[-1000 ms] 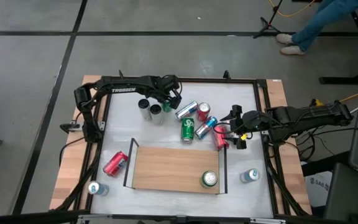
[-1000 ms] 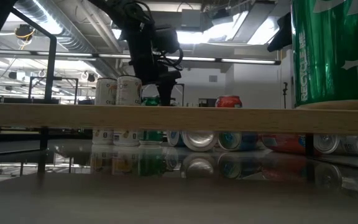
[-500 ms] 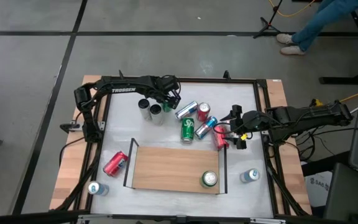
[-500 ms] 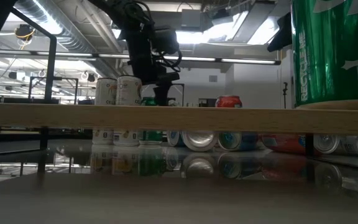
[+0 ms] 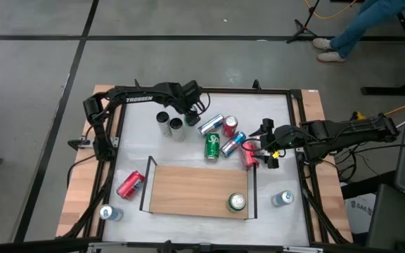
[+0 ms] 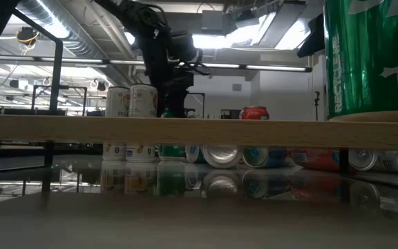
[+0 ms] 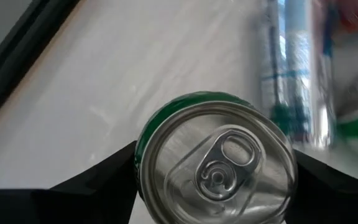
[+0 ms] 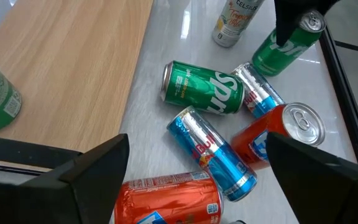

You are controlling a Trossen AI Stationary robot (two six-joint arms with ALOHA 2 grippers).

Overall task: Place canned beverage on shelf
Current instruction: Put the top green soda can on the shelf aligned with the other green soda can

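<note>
My left gripper (image 5: pixel 192 107) reaches down over an upright green can (image 7: pixel 216 168) at the far side of the table and is shut on it. The can also shows in the right wrist view (image 8: pixel 286 51). The shelf (image 5: pixel 199 191), a wooden board with black rails at its short ends, lies near the front edge. Another green can (image 5: pixel 237 202) stands upright on its right end. My right gripper (image 5: pixel 266 149) hangs open above a cluster of lying cans and touches nothing. My left gripper pinches the green can's upper wall just under its rim (image 7: pixel 143 144), one finger (image 7: pixel 104 177) on each side. The fingers come steeply from above. The can stands upright with its base on the table.
Two white cans (image 5: pixel 169 122) stand next to the held can. Lying cans fill the middle: silver (image 5: pixel 211 124), green (image 5: pixel 212 146), blue (image 5: pixel 233 143), orange-red (image 5: pixel 249 154), with an upright red one (image 5: pixel 230 126). Another red can (image 5: pixel 131 184) lies left of the shelf.
My left gripper has rolled about its own axis above the green can, and its fingers have closed in on the can's sides. The can has stayed upright in its place.
</note>
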